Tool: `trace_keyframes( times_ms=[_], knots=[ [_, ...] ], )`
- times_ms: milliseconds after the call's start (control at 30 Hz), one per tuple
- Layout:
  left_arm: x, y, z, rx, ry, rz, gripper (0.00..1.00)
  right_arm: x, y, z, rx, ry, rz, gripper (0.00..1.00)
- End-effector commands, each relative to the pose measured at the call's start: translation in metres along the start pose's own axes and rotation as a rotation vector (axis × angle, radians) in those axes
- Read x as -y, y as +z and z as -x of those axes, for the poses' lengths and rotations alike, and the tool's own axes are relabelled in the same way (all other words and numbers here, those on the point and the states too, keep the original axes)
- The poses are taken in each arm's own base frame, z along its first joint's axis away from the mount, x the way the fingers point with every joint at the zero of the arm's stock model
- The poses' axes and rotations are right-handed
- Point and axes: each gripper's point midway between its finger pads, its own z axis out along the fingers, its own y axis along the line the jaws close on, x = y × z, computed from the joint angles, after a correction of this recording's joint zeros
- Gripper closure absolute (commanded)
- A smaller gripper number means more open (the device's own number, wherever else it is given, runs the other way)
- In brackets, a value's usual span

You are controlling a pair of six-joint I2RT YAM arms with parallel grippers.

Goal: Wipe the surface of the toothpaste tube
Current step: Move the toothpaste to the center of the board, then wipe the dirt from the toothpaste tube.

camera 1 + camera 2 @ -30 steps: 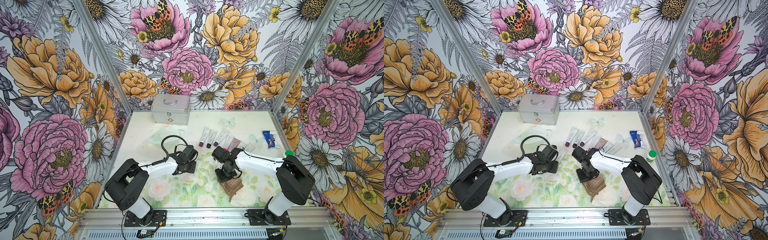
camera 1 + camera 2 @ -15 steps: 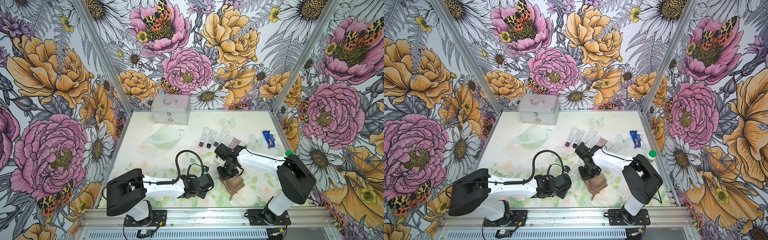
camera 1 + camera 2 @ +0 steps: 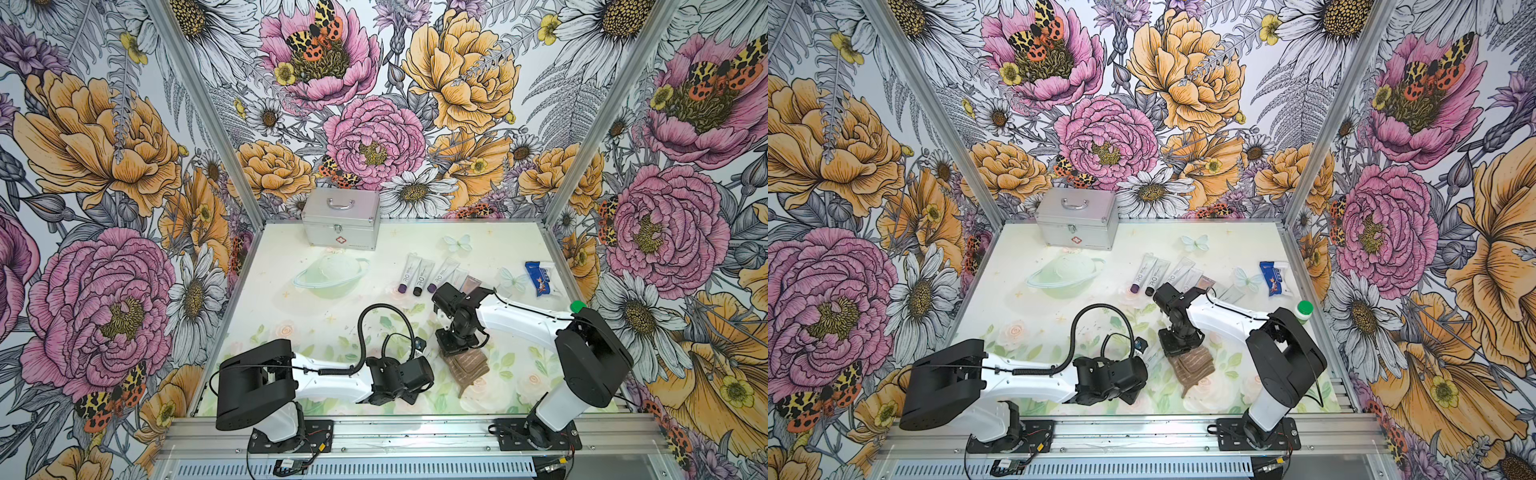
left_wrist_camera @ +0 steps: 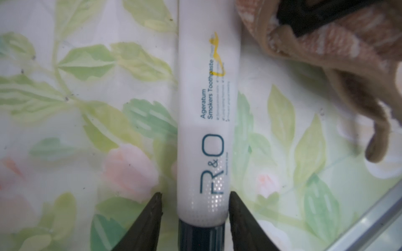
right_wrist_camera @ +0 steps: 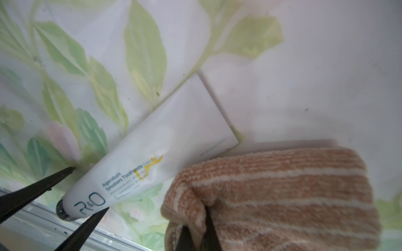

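Over on the left at the back sits the silver metal case [image 3: 340, 218], well apart from the action. Moving in along the floral table [image 3: 291, 316], here's the left gripper [image 4: 194, 196] low at the front edge, its fingers [image 4: 152, 217] apart and straddling the cap end of the toothpaste tube [image 4: 206, 104], with a clear gap on one side and the other tip right at the tube's edge. The tube lies flat on the table between the two arms, white with a dark cap, and there's a yellow smear [image 4: 216, 56] across its printed lettering. Just to the right, the brown striped cloth [image 5: 282, 195] hangs beside the tube's flat crimped end; touching or not, can't tell. The right gripper [image 5: 196, 226] is clamped tight on a fold of that cloth. Behind it lies a row of spare tubes [image 3: 415, 274], and far right a blue packet [image 3: 540, 277].
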Motion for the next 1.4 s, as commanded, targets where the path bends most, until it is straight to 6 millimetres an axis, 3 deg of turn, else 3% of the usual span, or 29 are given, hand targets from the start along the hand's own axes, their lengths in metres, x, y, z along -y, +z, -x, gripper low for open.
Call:
trace_keyframes(
  times_ms=[0, 167, 267, 467, 700, 733, 867, 967, 1367],
  knots=[
    [-0.02, -0.003, -0.012, -0.025, -0.04, 0.004, 0.4, -0.007, -0.014, 0.01, 0.045, -0.02, 0.024, 1.0],
    [-0.031, -0.017, 0.005, 0.052, -0.122, -0.057, 0.32, -0.006, -0.015, 0.009, 0.046, -0.017, 0.023, 1.0],
    [-0.023, -0.025, 0.016, 0.09, -0.11, -0.119, 0.27, -0.005, -0.014, 0.009, 0.045, -0.016, 0.019, 1.0],
    [0.003, -0.022, 0.023, 0.103, 0.001, -0.207, 0.25, -0.005, -0.014, 0.009, 0.048, -0.016, 0.019, 1.0],
    [0.003, -0.008, 0.032, 0.079, 0.034, -0.197, 0.25, -0.004, -0.014, 0.008, 0.046, -0.011, 0.015, 1.0],
    [0.003, -0.006, 0.032, 0.075, 0.038, -0.197, 0.26, -0.004, -0.013, 0.008, 0.046, -0.01, 0.013, 1.0],
    [0.006, -0.001, 0.03, 0.056, 0.041, -0.213, 0.46, -0.002, -0.011, 0.008, 0.039, -0.009, 0.008, 1.0],
    [0.009, 0.0, 0.025, 0.045, 0.034, -0.231, 0.53, -0.002, -0.012, 0.008, 0.04, -0.009, 0.007, 1.0],
    [0.003, 0.001, 0.009, 0.042, 0.015, -0.242, 0.49, -0.008, -0.018, 0.013, 0.053, -0.009, 0.03, 1.0]
  ],
)
